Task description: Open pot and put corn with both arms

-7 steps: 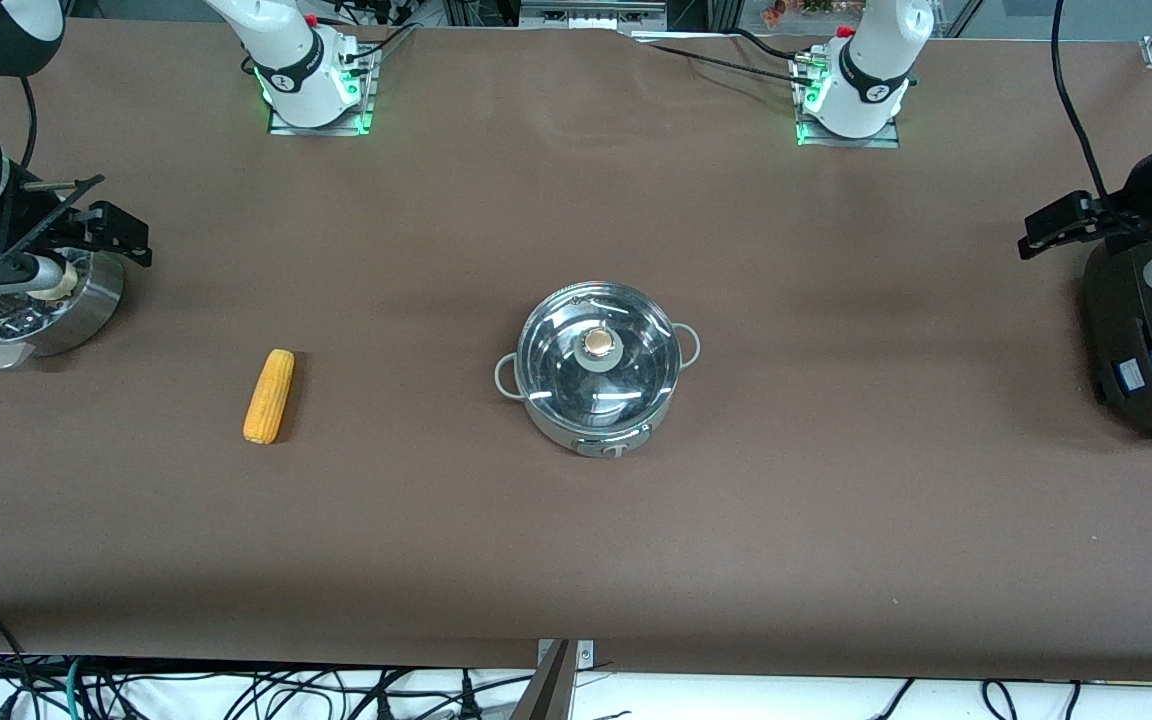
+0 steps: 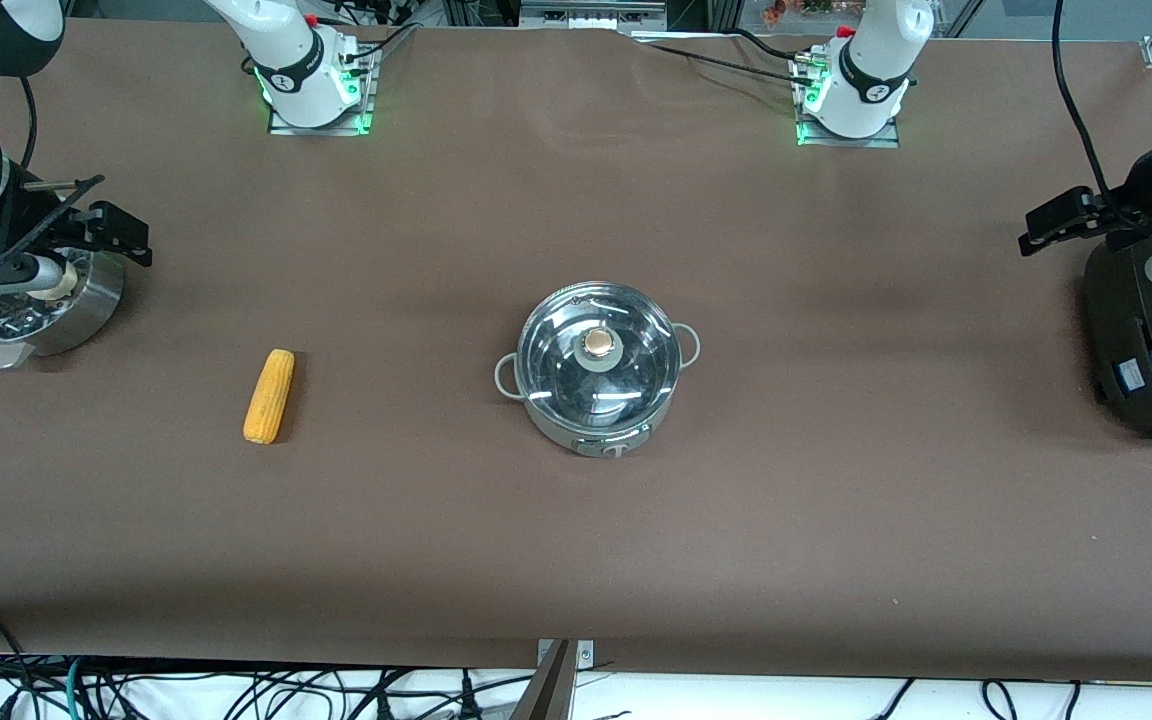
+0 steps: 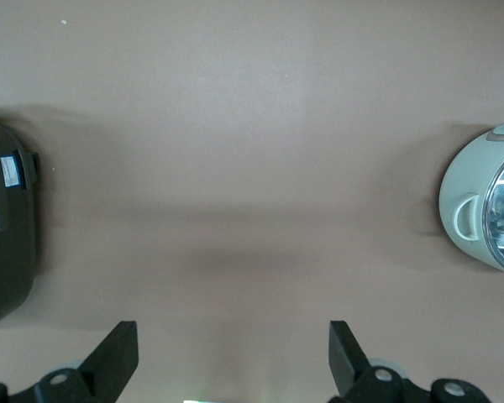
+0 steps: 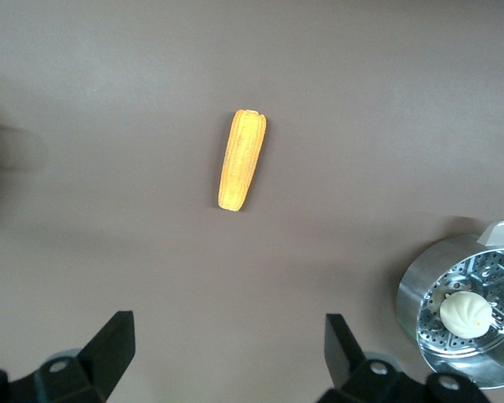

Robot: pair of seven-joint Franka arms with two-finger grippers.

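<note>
My left gripper [image 3: 233,357] hangs at the right edge of the front frame over the black cooker [image 2: 1151,345], fingers spread wide with nothing between them. My right gripper [image 4: 229,351] hangs at the upper left of that frame over the steamer bowl [image 2: 66,305] with its white bun [image 4: 464,313], fingers equally wide and empty. The pot [image 2: 598,365] sits at the middle of the frame, its glass lid [image 2: 599,355] on. The corn [image 2: 269,395] lies on the brown table [image 2: 576,540] at centre left, well apart from the pot.
</note>
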